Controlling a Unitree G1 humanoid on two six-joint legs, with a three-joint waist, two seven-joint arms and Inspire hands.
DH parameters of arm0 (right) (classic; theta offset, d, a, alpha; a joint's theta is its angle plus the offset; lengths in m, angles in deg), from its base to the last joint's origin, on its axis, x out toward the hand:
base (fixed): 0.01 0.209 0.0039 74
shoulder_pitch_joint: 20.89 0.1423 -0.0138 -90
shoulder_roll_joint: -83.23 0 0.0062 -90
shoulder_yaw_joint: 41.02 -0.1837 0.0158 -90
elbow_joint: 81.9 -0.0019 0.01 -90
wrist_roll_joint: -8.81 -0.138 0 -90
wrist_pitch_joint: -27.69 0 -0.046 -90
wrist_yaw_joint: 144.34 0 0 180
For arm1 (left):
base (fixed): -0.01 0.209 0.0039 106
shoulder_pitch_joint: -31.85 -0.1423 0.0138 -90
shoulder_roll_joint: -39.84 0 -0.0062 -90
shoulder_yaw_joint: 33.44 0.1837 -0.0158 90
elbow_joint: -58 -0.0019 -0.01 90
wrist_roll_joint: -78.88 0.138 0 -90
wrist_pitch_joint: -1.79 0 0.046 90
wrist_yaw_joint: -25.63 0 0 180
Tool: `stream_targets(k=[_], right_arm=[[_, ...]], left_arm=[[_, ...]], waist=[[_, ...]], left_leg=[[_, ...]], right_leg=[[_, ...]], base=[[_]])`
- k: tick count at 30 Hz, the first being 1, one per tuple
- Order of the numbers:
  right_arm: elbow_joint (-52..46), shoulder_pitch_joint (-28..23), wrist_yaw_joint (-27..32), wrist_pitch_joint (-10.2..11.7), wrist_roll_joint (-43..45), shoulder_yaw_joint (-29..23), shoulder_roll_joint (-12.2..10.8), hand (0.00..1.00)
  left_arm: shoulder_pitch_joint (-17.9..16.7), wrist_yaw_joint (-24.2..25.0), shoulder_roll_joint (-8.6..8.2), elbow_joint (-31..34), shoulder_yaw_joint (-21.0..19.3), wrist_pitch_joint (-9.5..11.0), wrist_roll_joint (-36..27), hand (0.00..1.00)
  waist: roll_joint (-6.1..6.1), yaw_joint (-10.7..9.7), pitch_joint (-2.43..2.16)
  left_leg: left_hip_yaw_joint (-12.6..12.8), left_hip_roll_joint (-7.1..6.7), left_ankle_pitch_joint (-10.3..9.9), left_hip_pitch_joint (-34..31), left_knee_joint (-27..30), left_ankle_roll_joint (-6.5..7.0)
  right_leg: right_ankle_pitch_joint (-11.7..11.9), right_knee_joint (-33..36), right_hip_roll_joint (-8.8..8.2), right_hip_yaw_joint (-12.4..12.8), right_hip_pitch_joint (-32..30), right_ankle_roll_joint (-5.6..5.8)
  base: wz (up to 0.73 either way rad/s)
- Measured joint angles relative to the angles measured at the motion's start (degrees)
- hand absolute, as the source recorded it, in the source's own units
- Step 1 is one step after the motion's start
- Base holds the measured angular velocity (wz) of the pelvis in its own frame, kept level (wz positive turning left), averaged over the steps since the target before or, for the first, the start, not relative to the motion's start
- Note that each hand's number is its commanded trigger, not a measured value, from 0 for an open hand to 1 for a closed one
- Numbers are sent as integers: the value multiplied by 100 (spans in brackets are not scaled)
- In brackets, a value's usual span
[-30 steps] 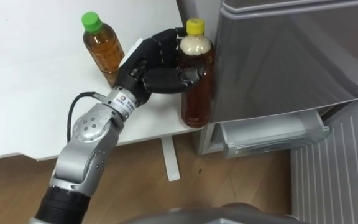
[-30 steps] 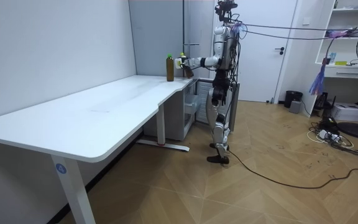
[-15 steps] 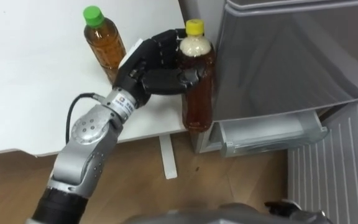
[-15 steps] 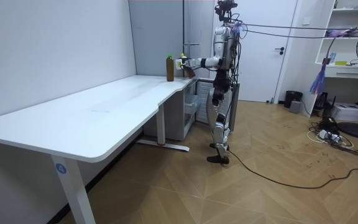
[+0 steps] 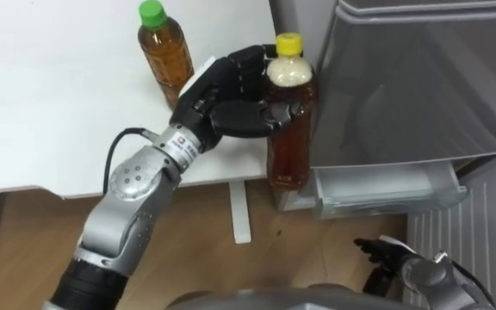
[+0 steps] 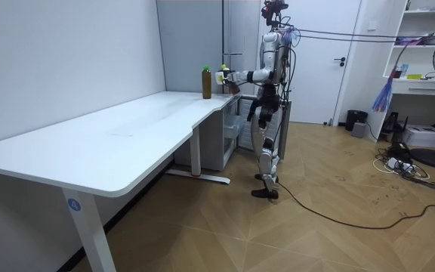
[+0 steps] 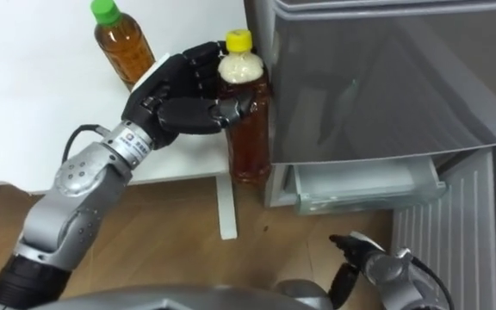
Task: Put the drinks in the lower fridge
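Note:
My left hand (image 5: 231, 99) is shut on a yellow-capped bottle of brown tea (image 5: 288, 155), thumb across its front and fingers round its shoulder. The bottle hangs upright just off the white table's (image 5: 50, 103) corner, against the grey fridge front (image 5: 420, 77). A second tea bottle with a green cap (image 5: 164, 53) stands on the table behind the hand. Below the fridge door, the lower drawer (image 5: 386, 191) is pulled out. My right hand (image 5: 390, 254) shows low at the right, fingers relaxed and holding nothing. In the room view I stand at the table's far end by the fridge (image 6: 236, 45).
A grey slatted panel (image 5: 463, 232) fills the lower right corner. A white table leg and foot (image 5: 239, 215) stand on the wood floor under the held bottle. The long table top stretches away to my left.
My right hand has come up into view at the lower right. The camera has shifted a little. The held bottle has sunk slightly against the table's edge.

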Motion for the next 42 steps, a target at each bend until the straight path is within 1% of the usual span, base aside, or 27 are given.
stream_targets(k=[2, 4, 7, 9, 13, 15, 17, 19, 21, 22, 23, 24, 26, 29, 33, 35, 39, 42], right_arm=[[-47, 0, -72, 0, 6, -1, 35, 0], [-133, -10, -116, -1, 31, 0, 53, 0], [-544, -167, -220, -1, 35, -7, 147, 0], [-695, -216, -280, -1, 46, -9, 183, 0], [-973, -277, -468, -9, 56, -17, 253, 0], [-1095, -276, -545, -11, 56, -27, 272, 0], [-1223, -275, -659, -11, 58, -73, 273, 0], [-1361, -270, -763, -11, 43, -135, 266, 0], [-1634, -263, -971, 4, -251, -243, 178, 0], [-1796, -228, -1092, 53, -523, -273, 79, 0], [-1847, -166, -1202, 111, -812, -249, -104, 0], [-1859, -128, -1253, 132, -971, -208, -178, 0], [-1885, -2, -1493, 144, -1655, -18, -352, 0], [-1892, 136, -1742, 154, -2135, 106, -430, 0], [-1916, 147, -1861, 197, -2463, 105, -449, 0], [-1968, 147, -1958, 207, -2685, 107, -448, 0], [-1968, 146, -2022, 221, -2836, 168, -474, 0], [-1984, 151, -2076, 221, -2964, 219, -468, 0]], left_arm=[[-1, 37, 1, 0, 51, 3, -1, 100], [-1, 39, 1, 0, 55, 5, -1, 100], [-58, 58, 1, 0, 49, 41, -1, 100], [-107, 136, 29, 0, 44, 44, 0, 100], [-225, 307, 154, 0, 46, 48, 5, 100], [-277, 403, 229, 0, 47, 59, 3, 100], [-317, 477, 305, -1, 48, 59, 5, 100], [-319, 516, 339, -1, 49, 65, 7, 100], [-318, 530, 374, 0, 47, 90, 16, 100], [-318, 539, 390, 0, 47, 93, 50, 100], [-320, 568, 389, -1, 50, 92, 104, 100], [-320, 593, 389, -1, 52, 92, 104, 100], [-330, 690, 380, -1, 70, 92, 102, 100], [-393, 791, 382, -2, 101, 92, 105, 100], [-489, 893, 372, -6, 150, 92, 112, 100], [-500, 908, 361, -16, 167, 91, 107, 100], [-499, 905, 350, -33, 243, 92, 101, 100], [-497, 904, 281, -31, 256, 93, 102, 100]], waist=[[0, 81, 0], [-1, 106, 0], [-2, 126, 1], [-3, 133, 1], [-14, 144, 4], [-30, 145, 8], [-71, 147, 9], [-81, 160, 8], [-80, 163, 8], [-81, 154, 6], [-81, 151, 6], [-79, 137, 5], [-60, 131, -1], [-63, 115, 0], [-56, 99, 2], [-31, 74, 11], [-7, 64, 11], [-8, 64, 11]], left_leg=[[0, -1, 0, 0, 0, 0], [-2, -1, 0, 2, -2, 0], [17, 17, 0, 12, -1, 0], [38, 22, 0, 21, 0, 0], [153, 25, 0, 33, 9, 0], [160, 25, 0, 25, 19, 0], [159, 25, 0, 29, 30, 0], [150, 50, 0, 32, 34, -1], [135, 58, -1, 32, 36, -2], [126, 66, -2, 35, 35, -4], [118, 74, -5, 46, 35, -9], [117, 76, -5, 47, 36, -10], [115, 72, -5, 32, 47, -10], [98, 67, -6, 16, 47, -9], [103, 76, -26, 4, 46, -12], [100, 79, -29, -12, 46, -13], [106, 80, -28, -14, 43, -13], [107, 80, -28, -13, 43, -13]], right_leg=[[0, -6, -2, -2, 2, 0], [0, -3, -3, -6, 2, 0], [-2, 1, -7, -4, 2, 0], [-1, 2, -7, 4, 1, 0], [-2, 26, -9, 14, -9, -1], [-10, 61, -10, 15, -57, -10], [-40, 109, -17, 6, -67, -15], [-40, 109, -16, 5, -73, -15], [-40, 102, -11, 0, -77, -15], [-38, 95, -1, -8, -66, -17], [-34, 97, 7, -18, -46, -26], [-33, 95, 9, -19, -41, -28], [-31, 95, 9, -18, -44, -31], [-31, 90, 2, -21, -44, -31], [-30, 95, 9, -22, -51, -31], [-29, 100, 9, -41, -47, -32], [-29, 110, 4, -69, -43, -33], [-29, 119, -3, -91, -45, -33]], base=[[0], [0], [-1], [-4], [-4], [-2], [0], [0], [0], [0], [3], [4], [6], [1], [-2], [0], [2], [0]])
